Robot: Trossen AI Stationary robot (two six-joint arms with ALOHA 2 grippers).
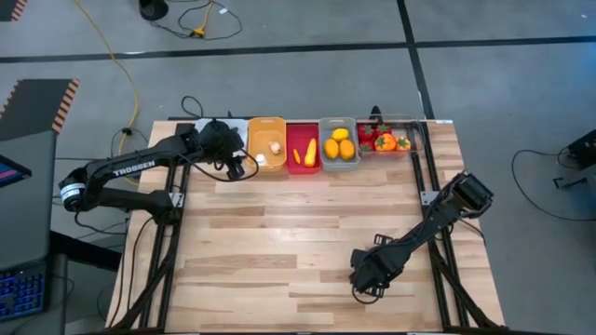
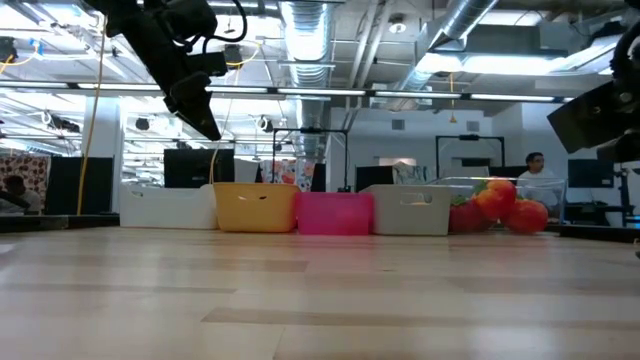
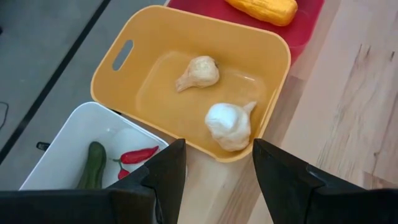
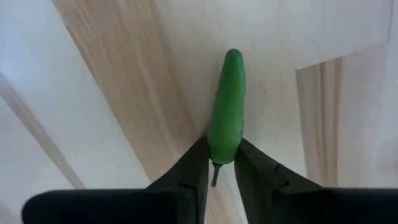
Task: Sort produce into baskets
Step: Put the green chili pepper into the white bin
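A pale wooden counter (image 1: 279, 251) is seen from above, with two dark arms reaching over it. Along its far edge a row of baskets is set side by side: a white basket (image 3: 59, 158), an orange basket (image 1: 266, 141), a red basket (image 1: 303, 147), a grey basket (image 1: 339, 141) and a clear basket (image 1: 391, 138).

The left hand (image 3: 214, 163) is held above the near edge of the orange basket, close to where the white one meets it. Its fingers are spread apart and nothing is held between them.

The right hand (image 4: 221, 167) is lowered to the near part of the counter, well apart from the baskets. Its fingers are pressed against the stem end of a green pepper (image 4: 227, 106), which lies on the wood; whether it is already fully pinched cannot be told for sure.

Two white garlic bulbs (image 3: 229, 124) lie in the orange basket. Yellow corn (image 1: 309, 156) is seen in the red basket, yellow lemons (image 1: 339, 145) in the grey one, and red and orange produce (image 1: 384, 140) in the clear one. A green piece (image 3: 93, 165) and red chillies (image 3: 138, 154) lie in the white basket.
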